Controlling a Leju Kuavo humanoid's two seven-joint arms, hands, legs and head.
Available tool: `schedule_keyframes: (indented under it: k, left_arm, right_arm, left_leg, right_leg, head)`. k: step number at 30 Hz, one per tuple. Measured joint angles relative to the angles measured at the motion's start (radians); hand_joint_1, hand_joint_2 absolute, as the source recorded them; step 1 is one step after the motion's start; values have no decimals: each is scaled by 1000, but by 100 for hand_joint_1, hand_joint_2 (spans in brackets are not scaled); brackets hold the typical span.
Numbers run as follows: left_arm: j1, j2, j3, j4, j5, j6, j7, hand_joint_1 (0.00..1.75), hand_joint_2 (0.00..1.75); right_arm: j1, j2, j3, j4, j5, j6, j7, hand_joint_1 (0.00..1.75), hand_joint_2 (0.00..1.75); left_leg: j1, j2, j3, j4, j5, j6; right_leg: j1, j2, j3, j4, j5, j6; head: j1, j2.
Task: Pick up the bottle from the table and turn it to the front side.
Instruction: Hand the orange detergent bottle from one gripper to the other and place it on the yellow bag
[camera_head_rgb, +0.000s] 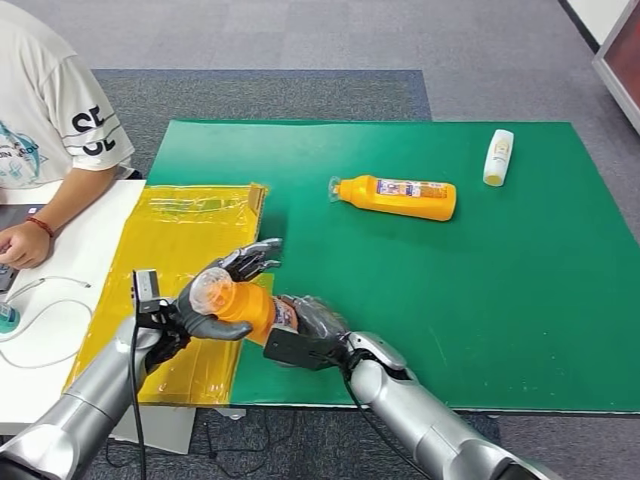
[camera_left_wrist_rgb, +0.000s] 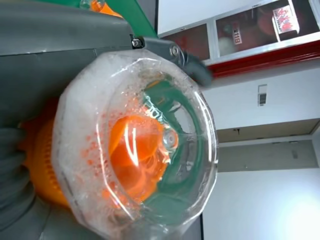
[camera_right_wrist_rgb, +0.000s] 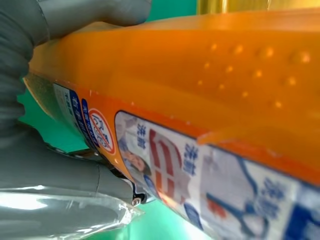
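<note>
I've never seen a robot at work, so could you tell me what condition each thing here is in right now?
Orange plastic bottle with clear cap: lifted off the table, held at both ends, lying sideways.
Left robot hand: grips the cap end.
Right robot hand: holds the base end.
Second orange plastic bottle: lying on its side on the green table mat, untouched.
Small white bottle: lying on the mat, untouched.
</note>
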Motion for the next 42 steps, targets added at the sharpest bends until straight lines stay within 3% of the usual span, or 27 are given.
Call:
schedule_keyframes:
  k: [4, 8, 9, 19, 36, 42]
  left_arm:
    - [8, 4, 2, -9, 11, -9, 0, 170, 175]
    - [11, 6, 7, -29, 15, -10, 0, 5, 175]
    - [12, 6, 9, -32, 15, -9, 0, 0, 175]
    - [29, 10, 10, -34, 4, -11, 0, 0, 175]
    - [34, 13, 10, -32, -3, -6, 0, 0, 175]
    - [33, 15, 9, -32, -5, -5, 0, 0, 175]
  right_arm:
    - [46, -5, -39, -78, 38, -68, 5, 175, 175]
    - [114, -18, -84, -198, 71, -96, 16, 175, 175]
    - [129, -21, -97, -228, 75, -99, 17, 175, 175]
    - [168, -26, -179, -396, 108, -100, 13, 175, 175]
    - [175, -26, -197, -414, 136, -79, 5, 175, 175]
    - [169, -21, -194, -398, 139, 2, 4, 175, 175]
  left_leg:
    - [0, 0, 0, 0, 0, 0]
    - [0, -1, -1, 0, 0, 0]
    - [0, -1, -2, 0, 0, 0]
    - [0, -1, -1, 0, 0, 0]
    - [0, -1, -1, 0, 0, 0]
    - [0, -1, -1, 0, 0, 0]
  right_leg:
    - [0, 0, 0, 0, 0, 0]
    - [0, -1, 0, 0, 0, 0]
    - [0, -1, 0, 0, 0, 0]
    - [0, -1, -1, 0, 0, 0]
    - [0, -1, -1, 0, 0, 0]
    - [0, -1, -1, 0, 0, 0]
  head:
    - [0, 0]
    - [0, 0]
    - [0, 0]
    - [0, 0]
    - [0, 0]
    - [0, 0]
